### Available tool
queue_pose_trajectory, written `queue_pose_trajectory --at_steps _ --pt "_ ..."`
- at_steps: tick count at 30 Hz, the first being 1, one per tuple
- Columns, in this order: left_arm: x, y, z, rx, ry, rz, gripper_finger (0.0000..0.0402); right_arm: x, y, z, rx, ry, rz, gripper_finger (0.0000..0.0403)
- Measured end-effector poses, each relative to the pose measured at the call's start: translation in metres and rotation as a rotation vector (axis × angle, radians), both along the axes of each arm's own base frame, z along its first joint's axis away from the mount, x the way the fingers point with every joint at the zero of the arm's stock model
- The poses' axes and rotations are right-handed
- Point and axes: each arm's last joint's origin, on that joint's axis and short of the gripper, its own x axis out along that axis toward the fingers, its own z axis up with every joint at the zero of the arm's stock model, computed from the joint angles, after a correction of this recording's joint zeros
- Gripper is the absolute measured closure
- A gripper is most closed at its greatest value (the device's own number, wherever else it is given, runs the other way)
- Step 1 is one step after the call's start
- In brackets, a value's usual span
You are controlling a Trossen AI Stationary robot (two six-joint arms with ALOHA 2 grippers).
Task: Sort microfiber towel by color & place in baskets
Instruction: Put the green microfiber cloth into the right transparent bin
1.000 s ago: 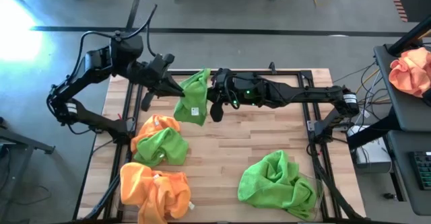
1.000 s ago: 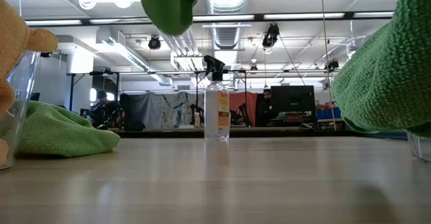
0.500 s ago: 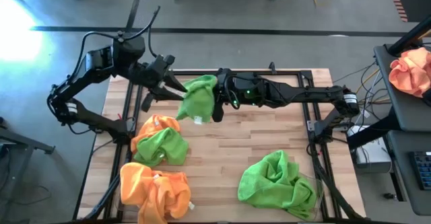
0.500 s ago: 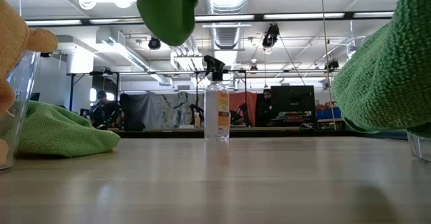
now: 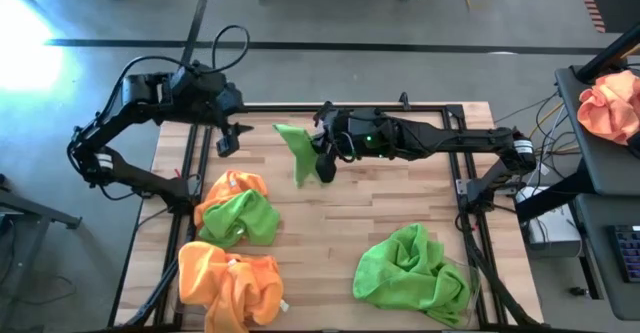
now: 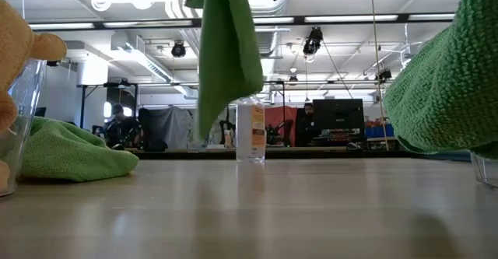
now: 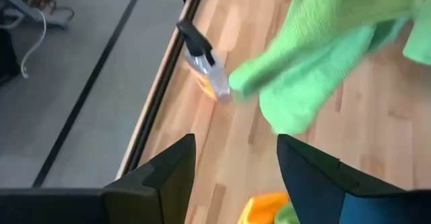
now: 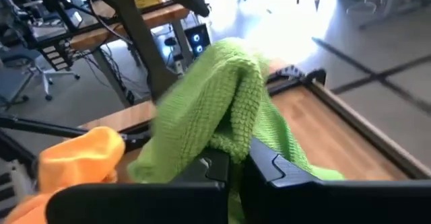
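Observation:
A lime green microfiber towel (image 5: 299, 149) hangs over the far middle of the table, with my right gripper (image 5: 324, 157) shut on it. The low view shows this towel (image 6: 225, 53) dangling above the tabletop. My left gripper (image 5: 229, 140) stands open at the far left, apart from the towel; the left wrist view shows its fingers spread (image 7: 236, 165). One green and one orange towel (image 5: 236, 207) lie heaped on the table's left. Orange towels (image 5: 230, 287) fill the near-left basket (image 6: 22, 111). Green towels (image 5: 411, 266) fill the near-right basket (image 6: 484, 170). My right gripper pinches a bunched fold at the green towel's top (image 8: 229, 140) between its two fingers. The fingers reach in about level from the table's right side. The towel hangs slack below them, and its lower end (image 6: 207, 123) is clear of the table.
A small clear spray bottle (image 6: 250, 130) stands near the middle of the table's far edge. A paler orange cloth bundle (image 5: 610, 104) lies on a side desk to the right. Bare wood shows in the table's middle.
My left gripper has opened and let go of the green towel, then drawn back toward the table's left edge and tipped downward. The towel, held up between both grippers before, has dropped on its left side and now hangs from my right gripper alone.

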Motion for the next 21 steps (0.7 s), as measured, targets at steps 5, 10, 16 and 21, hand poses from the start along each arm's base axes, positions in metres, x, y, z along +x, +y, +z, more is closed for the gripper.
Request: queue_pose_trajectory --at_steps 5,10,16,21 --pt "-0.006 -0.002 0.002 0.000 -0.004 0.003 0.0211 -0.015 0.007 0.008 0.092 0.020 -0.010 0.0394" --pt "-0.012 -0.002 0.004 0.044 -0.004 0.010 0.0211 -0.038 0.014 0.021 0.154 0.032 -0.130 0.0394" --pt "-0.017 -0.002 0.005 0.085 0.003 0.030 0.0211 -0.071 0.034 0.024 0.125 0.129 -0.340 0.0394" --pt "-0.018 -0.001 0.004 0.085 0.004 0.036 0.0211 -0.085 0.048 0.021 0.156 0.171 -0.399 0.0394"
